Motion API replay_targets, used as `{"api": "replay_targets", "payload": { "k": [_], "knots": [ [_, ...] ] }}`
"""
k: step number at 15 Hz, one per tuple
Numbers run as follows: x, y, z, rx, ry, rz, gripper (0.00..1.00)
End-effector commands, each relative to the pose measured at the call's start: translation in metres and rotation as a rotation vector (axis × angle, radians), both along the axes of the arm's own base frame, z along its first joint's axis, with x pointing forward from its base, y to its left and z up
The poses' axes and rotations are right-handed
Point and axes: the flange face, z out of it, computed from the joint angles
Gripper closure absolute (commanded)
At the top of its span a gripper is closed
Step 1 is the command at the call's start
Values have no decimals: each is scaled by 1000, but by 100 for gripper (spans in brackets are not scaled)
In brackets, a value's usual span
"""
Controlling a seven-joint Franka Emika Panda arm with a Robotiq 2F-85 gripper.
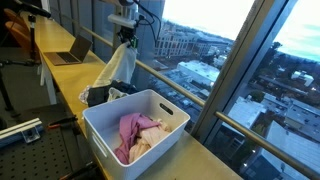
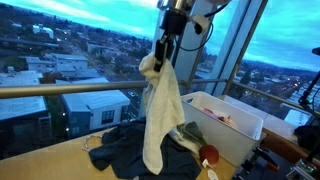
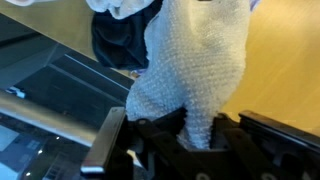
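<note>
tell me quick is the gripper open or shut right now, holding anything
gripper: closed, holding the white cloth by its top end; the cloth hangs down from the fingers.

White waffle-textured towel (image 2: 160, 110) — bunched at top, hanging long and limp from the hand (image 2: 163, 47).

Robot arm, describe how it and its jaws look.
The arm has pale white-and-grey links that end in a dark wrist block. Black cables loop beside it. The jaws are black and boxy, and the wrist view shows a grey, metal-looking bar on one side.
</note>
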Motion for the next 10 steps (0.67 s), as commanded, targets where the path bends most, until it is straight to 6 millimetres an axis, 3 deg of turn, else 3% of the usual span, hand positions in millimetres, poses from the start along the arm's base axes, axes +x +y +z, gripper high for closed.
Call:
{"api": "replay_targets", "payload": {
  "k": [1,6,10],
  "knots": [
    [-9,-60,78,17,-117,-156,97],
    [-23,-172,172,28,-220,-372,97],
    [-54,-268,221,68,-269,-503,97]
  ]
}}
